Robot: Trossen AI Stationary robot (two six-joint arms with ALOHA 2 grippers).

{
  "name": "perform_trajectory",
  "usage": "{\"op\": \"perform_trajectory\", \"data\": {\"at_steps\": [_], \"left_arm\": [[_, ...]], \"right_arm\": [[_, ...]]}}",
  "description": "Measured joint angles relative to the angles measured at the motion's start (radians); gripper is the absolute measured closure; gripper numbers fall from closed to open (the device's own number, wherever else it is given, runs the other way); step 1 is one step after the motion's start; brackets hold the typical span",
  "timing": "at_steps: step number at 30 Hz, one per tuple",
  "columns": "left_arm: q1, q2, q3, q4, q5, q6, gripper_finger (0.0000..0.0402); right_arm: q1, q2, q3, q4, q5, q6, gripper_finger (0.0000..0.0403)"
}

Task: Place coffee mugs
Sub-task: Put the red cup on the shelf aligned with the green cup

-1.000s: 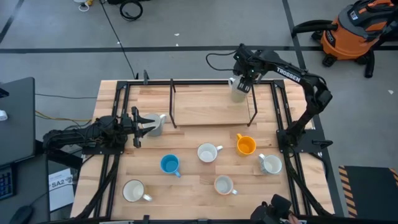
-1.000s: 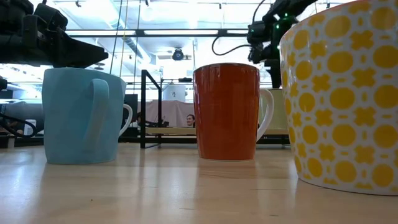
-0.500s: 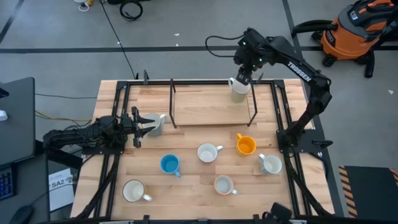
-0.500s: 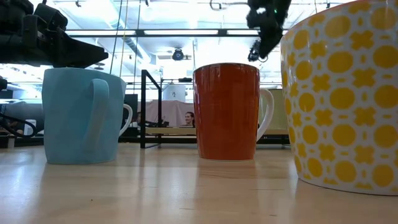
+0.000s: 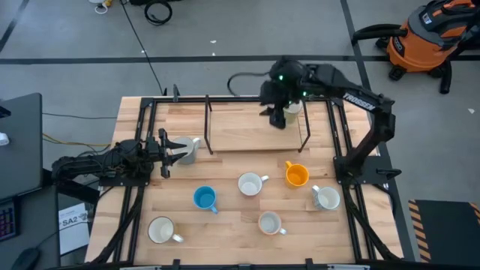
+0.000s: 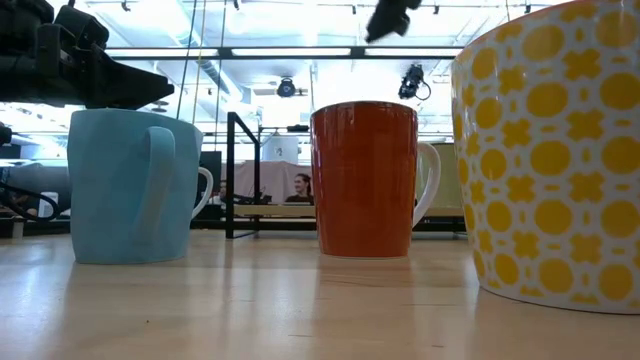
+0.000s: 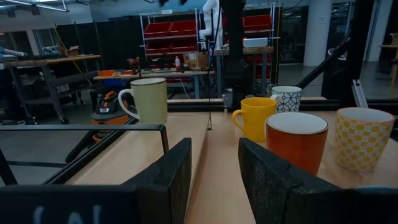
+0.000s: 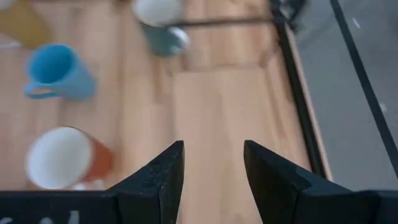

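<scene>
My right gripper (image 5: 276,114) hangs open over the raised platform, tipped downward, nothing between its fingers (image 8: 213,149). A cream mug (image 5: 293,109) stands on its base on the platform's far right corner, just right of that gripper. My left gripper (image 5: 169,148) waits open at the table's left; a grey mug (image 5: 189,150) stands just beyond its fingertips and is hidden in the left wrist view. Blue (image 5: 204,198), reddish-brown (image 5: 250,184), orange-yellow (image 5: 297,175), yellow-patterned (image 5: 268,223) and white mugs (image 5: 327,198) stand on the near half of the table.
The wooden platform (image 5: 240,131) has an upright black frame along its left and right ends. Black rails (image 5: 341,142) run along the table's sides. A mustard-yellow mug (image 5: 161,229) stands at the near left. An orange vacuum (image 5: 427,41) sits on the floor beyond the table.
My right gripper has risen from just over the cream mug and swung toward the table's left, above the platform, tipping and rolling as it went. The cream mug has stayed on the platform's far right corner.
</scene>
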Motion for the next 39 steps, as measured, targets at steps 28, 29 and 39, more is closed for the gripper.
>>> {"op": "perform_trajectory", "data": {"at_steps": [28,29,39], "left_arm": [[0.0,0.0,0.0,0.0,0.0,0.0,0.0262],[0.0,0.0,0.0,0.0,0.0,0.0,0.0262],[0.0,0.0,0.0,-0.001,0.0,0.0,0.0262]], "right_arm": [[0.379,0.001,-0.452,0.503,0.003,0.115,0.0231],[0.379,0.001,-0.476,0.519,0.003,0.116,0.0231],[0.379,0.002,-0.612,0.619,0.018,0.167,0.0231]]}}
